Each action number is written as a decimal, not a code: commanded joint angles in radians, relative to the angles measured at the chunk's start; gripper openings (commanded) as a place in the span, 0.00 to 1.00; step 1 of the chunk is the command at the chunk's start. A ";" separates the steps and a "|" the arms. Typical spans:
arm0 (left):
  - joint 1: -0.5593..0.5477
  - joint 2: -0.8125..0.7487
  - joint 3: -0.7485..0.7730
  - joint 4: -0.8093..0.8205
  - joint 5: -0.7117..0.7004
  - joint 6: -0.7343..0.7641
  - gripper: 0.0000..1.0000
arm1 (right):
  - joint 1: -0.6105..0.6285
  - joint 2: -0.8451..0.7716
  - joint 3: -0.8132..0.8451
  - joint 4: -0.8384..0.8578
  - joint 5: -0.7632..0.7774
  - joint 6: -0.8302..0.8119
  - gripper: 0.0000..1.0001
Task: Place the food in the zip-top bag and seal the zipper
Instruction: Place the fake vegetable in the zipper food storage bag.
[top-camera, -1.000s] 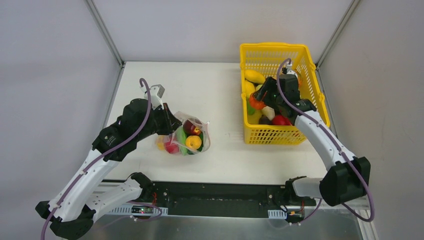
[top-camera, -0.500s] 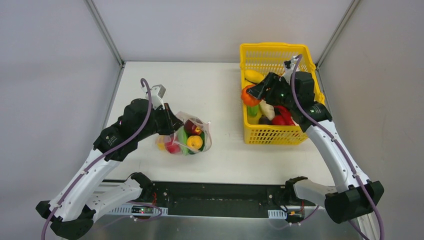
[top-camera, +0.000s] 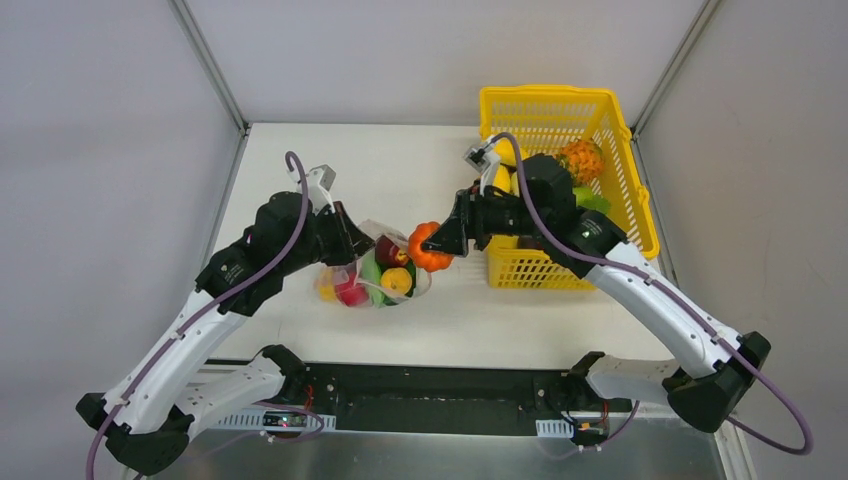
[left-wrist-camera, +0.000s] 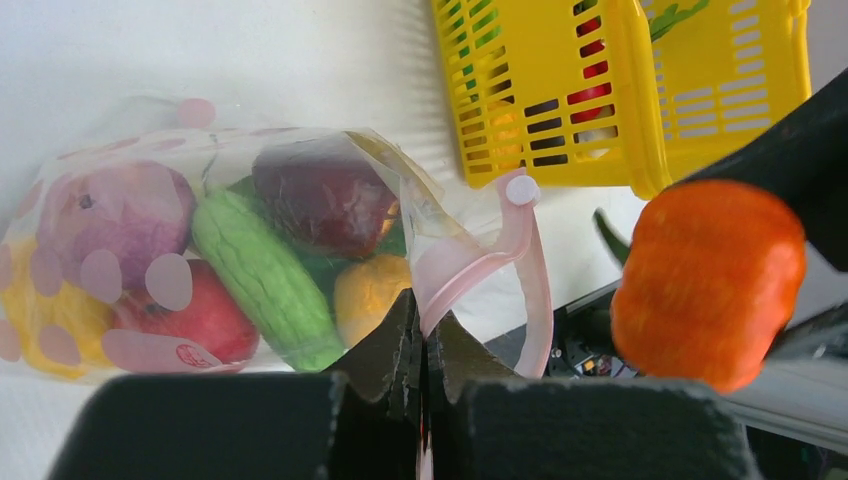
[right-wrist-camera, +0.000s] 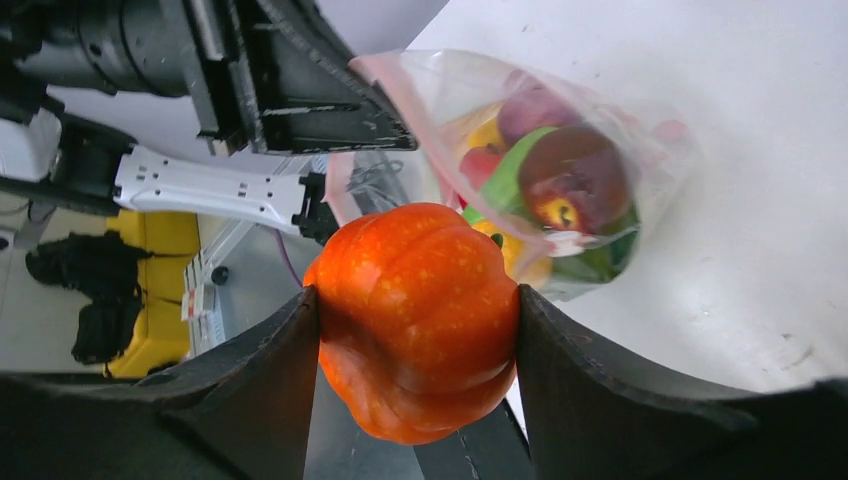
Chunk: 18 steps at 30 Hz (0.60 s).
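Observation:
The clear dotted zip-top bag (top-camera: 370, 275) lies left of centre and holds several toy foods: green, red, yellow and dark purple pieces (left-wrist-camera: 265, 265). My left gripper (top-camera: 350, 245) is shut on the bag's pink zipper strip (left-wrist-camera: 480, 260) and holds the mouth open. My right gripper (top-camera: 440, 243) is shut on an orange toy pumpkin (top-camera: 430, 248) and holds it just right of the bag's mouth. The pumpkin shows in the right wrist view (right-wrist-camera: 415, 315), with the bag (right-wrist-camera: 560, 180) beyond it, and in the left wrist view (left-wrist-camera: 710, 280).
A yellow lattice basket (top-camera: 600, 110) stands at the back right with more toy food in it, among them a pineapple-like piece (top-camera: 580, 158) and yellow pieces (top-camera: 500, 178). The basket also shows in the left wrist view (left-wrist-camera: 640, 100).
My right gripper has lifted the orange pumpkin out of the basket and carried it left to the bag's mouth. The left gripper has stayed on the zipper strip, holding the mouth at the same height.

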 joint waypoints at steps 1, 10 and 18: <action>-0.001 0.006 0.022 0.076 0.044 -0.074 0.00 | 0.079 0.031 0.048 0.023 0.033 -0.089 0.30; -0.001 0.061 0.078 0.074 0.080 -0.216 0.00 | 0.215 0.116 0.090 0.003 0.279 -0.171 0.31; -0.001 0.040 0.091 0.121 0.114 -0.282 0.00 | 0.294 0.122 0.021 0.186 0.563 -0.218 0.32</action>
